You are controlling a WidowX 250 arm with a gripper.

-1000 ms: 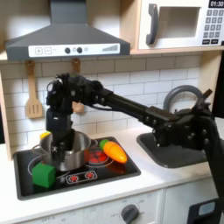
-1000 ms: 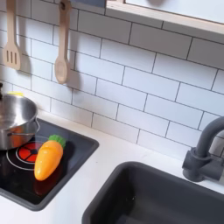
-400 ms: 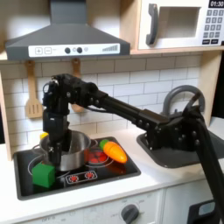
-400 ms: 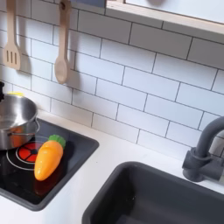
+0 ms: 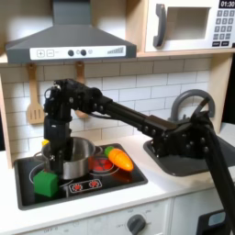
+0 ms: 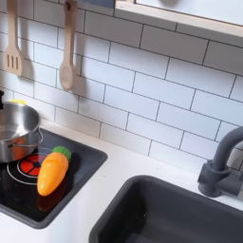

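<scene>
A toy kitchen is shown, with a black robot arm stretched from the first exterior view's right across to a stovetop (image 5: 128, 176) on its left. The gripper (image 5: 53, 158) is lowered over the left rim of a silver pot (image 5: 75, 158) that stands on the stovetop, and its fingers are pointed straight down, as would suit reaching into the pot or taking its rim. The fingers are mostly open, though they are dark and partly hidden against the pot.

Just in front of the pot, at the stovetop's near left corner, a green block (image 5: 46, 184) is set. A small yellow object (image 5: 47, 143) is glimpsed behind the gripper. To the pot's right, in both exterior views, a toy carrot (image 6: 52, 171) is laid flat on the stovetop, apart from the pot, its green top turned toward the wall.

On the white tiled wall, a wooden spatula (image 6: 13, 43) and a wooden spoon (image 6: 66, 59) are hung from hooks, kept off the surface. A dark sink (image 6: 133, 211) with a grey faucet (image 6: 223, 166) is set into the white surface on the second exterior view's right. A range hood (image 5: 69, 37) is mounted over the stovetop, and a microwave (image 5: 190, 25) is placed at the first exterior view's upper right.
</scene>
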